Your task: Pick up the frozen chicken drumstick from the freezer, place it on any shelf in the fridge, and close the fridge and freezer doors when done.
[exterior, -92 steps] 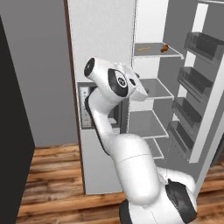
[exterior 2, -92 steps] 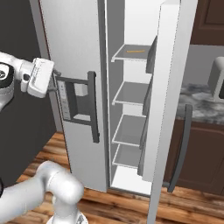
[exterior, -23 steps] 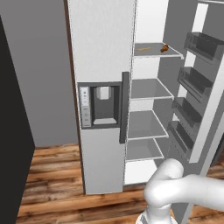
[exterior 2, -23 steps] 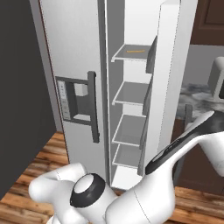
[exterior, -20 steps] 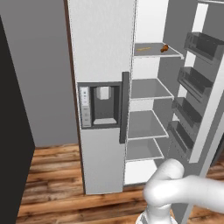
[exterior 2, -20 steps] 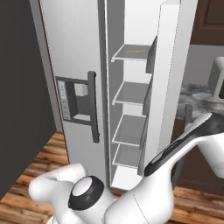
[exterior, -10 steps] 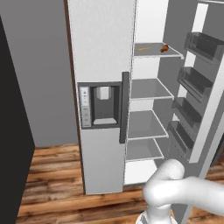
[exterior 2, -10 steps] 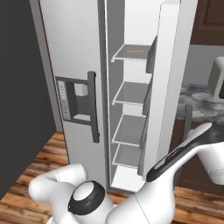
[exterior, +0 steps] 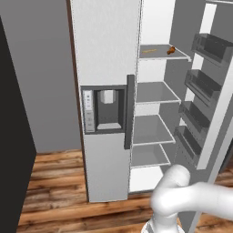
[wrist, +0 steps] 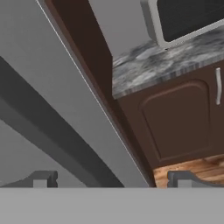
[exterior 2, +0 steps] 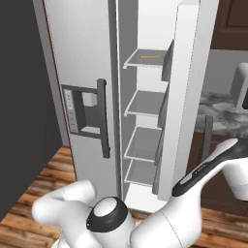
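Arm swung lower right; drumstick [exterior: 171, 50] on top fridge shelf [exterior: 160, 55].

We see an even, soft light in all three views, without a clear source and without hard shadows. The fridge [exterior: 157, 113] interior looks pale grey, and its shelves [exterior: 154, 92] are a little darker under each other. The closed freezer door [exterior: 107, 54] is bright and flat, with no glare on it. A dark panel [exterior: 13, 136] at the left edge stays almost black. The pictures are sharp enough but coarse, with jagged edges along straight lines. In the hand view, the near door handle [wrist: 52, 131] is a soft grey band, and the counter [wrist: 166, 61] shows a blurry marble pattern. We notice no distortion at the edges.
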You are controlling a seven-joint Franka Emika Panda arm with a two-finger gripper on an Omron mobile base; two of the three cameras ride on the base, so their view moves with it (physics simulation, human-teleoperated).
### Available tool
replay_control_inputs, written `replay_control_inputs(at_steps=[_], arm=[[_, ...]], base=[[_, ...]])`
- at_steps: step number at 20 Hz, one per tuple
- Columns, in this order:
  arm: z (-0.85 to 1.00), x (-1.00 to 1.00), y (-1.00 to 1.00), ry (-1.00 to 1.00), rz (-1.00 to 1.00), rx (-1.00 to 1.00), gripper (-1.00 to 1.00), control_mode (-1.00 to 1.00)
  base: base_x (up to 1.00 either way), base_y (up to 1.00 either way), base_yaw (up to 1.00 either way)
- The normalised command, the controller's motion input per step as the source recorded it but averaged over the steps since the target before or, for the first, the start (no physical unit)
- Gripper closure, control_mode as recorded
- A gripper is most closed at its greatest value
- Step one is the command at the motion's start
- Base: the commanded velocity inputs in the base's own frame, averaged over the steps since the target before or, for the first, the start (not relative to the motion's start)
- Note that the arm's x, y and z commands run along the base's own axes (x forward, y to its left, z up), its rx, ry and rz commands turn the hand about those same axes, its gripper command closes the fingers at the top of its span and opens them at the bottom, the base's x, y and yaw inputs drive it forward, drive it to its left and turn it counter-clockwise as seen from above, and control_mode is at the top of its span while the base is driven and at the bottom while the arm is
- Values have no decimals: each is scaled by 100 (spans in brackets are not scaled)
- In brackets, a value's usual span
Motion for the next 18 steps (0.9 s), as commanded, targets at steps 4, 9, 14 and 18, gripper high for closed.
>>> replay_control_inputs(at_steps=[4,9,14,18], arm=[[0,42,-32,0,0,0,-100,-100],[-4,64,-19,0,0,0,-100,-100],[-2,70,-6,0,0,0,-100,-100],[0,65,21,-5,2,0,-100,-100]], base=[[0,0,0],[0,0,0],[0,0,0],[0,0,0]])
